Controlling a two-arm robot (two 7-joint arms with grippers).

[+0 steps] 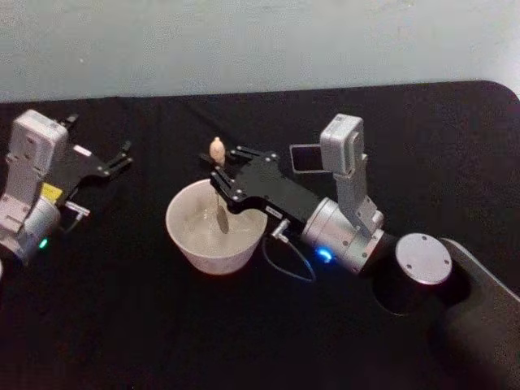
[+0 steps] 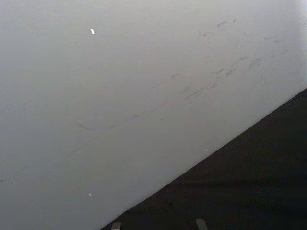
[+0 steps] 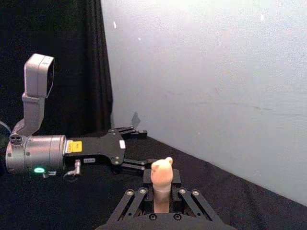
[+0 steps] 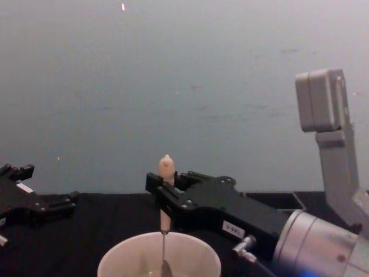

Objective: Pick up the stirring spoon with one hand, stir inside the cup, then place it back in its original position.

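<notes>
The cream-white cup (image 1: 213, 240) stands at the middle of the black table. The stirring spoon (image 1: 217, 150) stands upright over it, peach tip on top. Its thin shaft runs down into the cup (image 4: 127, 259) and the small bowl (image 1: 222, 219) is inside, below the rim. My right gripper (image 1: 218, 175) is shut on the spoon's handle (image 4: 166, 170) just under the tip, which also shows between the fingers in the right wrist view (image 3: 161, 173). The dark grey holder (image 1: 305, 158) stands behind the right gripper. My left gripper (image 1: 120, 159) is parked at the far left, open and holding nothing.
A pale wall (image 1: 244, 41) runs along the table's far edge. A thin cable (image 1: 288, 268) loops from the right wrist beside the cup. The right arm's round silver joint (image 1: 422, 258) sits at the near right. Bare black cloth lies in front of the cup.
</notes>
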